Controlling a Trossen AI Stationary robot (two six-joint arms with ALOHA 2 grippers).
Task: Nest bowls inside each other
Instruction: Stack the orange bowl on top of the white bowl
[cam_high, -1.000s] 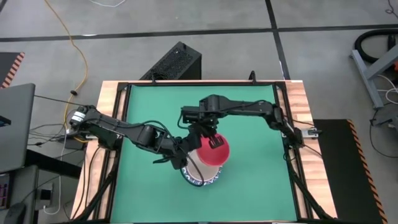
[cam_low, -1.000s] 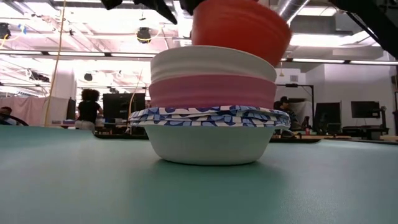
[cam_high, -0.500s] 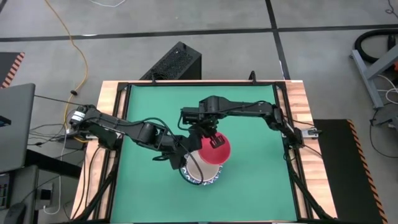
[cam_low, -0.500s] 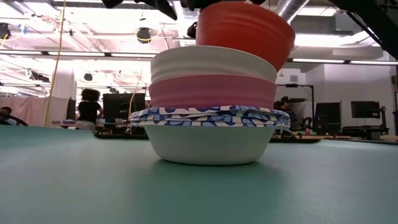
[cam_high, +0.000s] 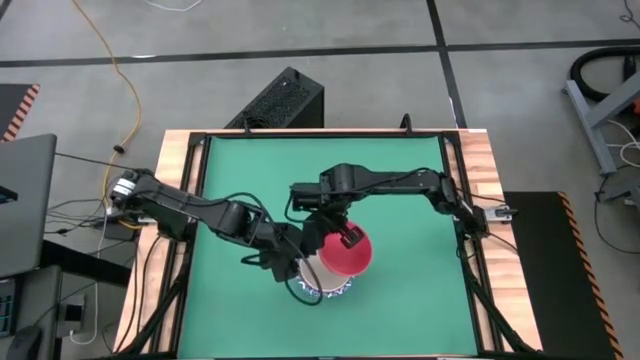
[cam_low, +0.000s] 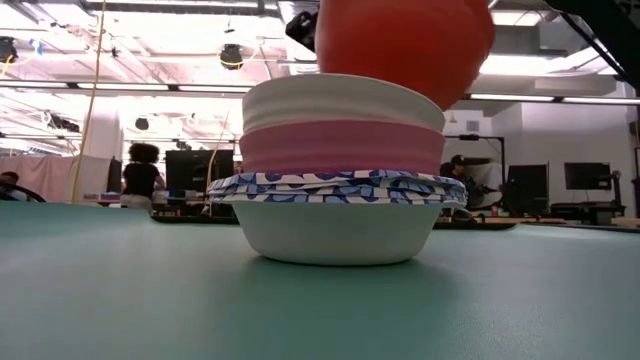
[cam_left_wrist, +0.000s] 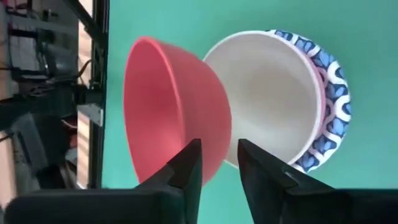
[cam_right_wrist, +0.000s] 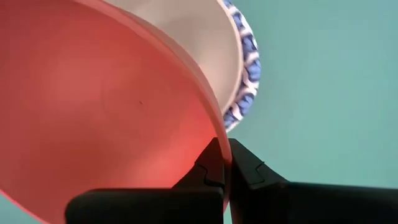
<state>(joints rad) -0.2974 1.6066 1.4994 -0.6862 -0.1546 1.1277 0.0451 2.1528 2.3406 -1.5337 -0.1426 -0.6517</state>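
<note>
The right gripper (cam_high: 345, 236), clamped on the red bowl's (cam_high: 346, 251) rim, has tipped it higher over the stack's (cam_low: 340, 190) three-o'clock side, not yet nested, while the left gripper (cam_left_wrist: 217, 163), fingers slightly apart, waits at nine o'clock.

one red bowl (cam_low: 404, 45), one cream-white bowl (cam_low: 343, 102), one pink bowl (cam_low: 342, 146), blue-rimmed bowls (cam_low: 340, 187), count unclear

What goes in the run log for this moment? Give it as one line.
right gripper: shut on red bowl rim | red bowl: tilted above stack, not nested | left gripper: open beside red bowl
</note>
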